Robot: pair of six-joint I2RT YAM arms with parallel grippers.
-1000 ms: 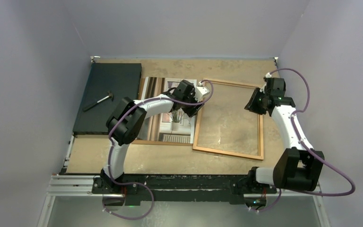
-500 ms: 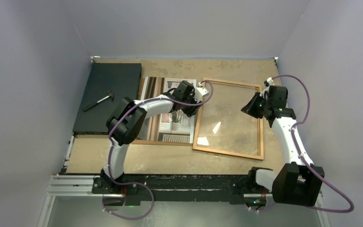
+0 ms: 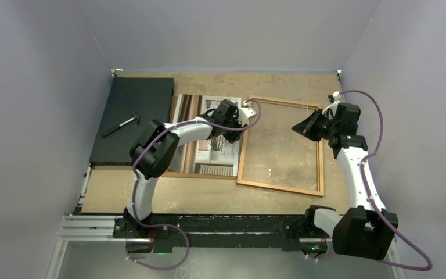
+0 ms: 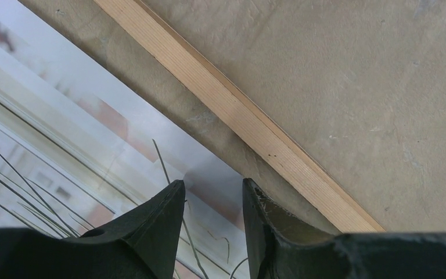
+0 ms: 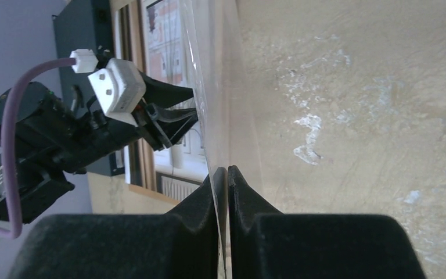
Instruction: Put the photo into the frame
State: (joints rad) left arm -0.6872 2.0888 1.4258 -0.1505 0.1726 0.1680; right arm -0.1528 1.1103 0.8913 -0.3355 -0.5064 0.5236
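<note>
While R end effector [image 3: 298, 128] hangs over frame [image 3: 279, 188] in top view, pane [image 5: 220, 116] barely shows there. L wrist: L end effector [image 4: 213, 183] narrow-gapped, photo [image 4: 64, 145] under it, outside frame; grip unclear. R wrist: clamped on pane edge only; could slip, drop, crack.

The right gripper [image 5: 227, 174] has closed on the glass pane [image 5: 218, 87], lifting it.

Spiky-plant photo [image 3: 212, 158] lying flat, empty orange-brown wooden frame [image 3: 279, 187] flat just beside, right
</note>
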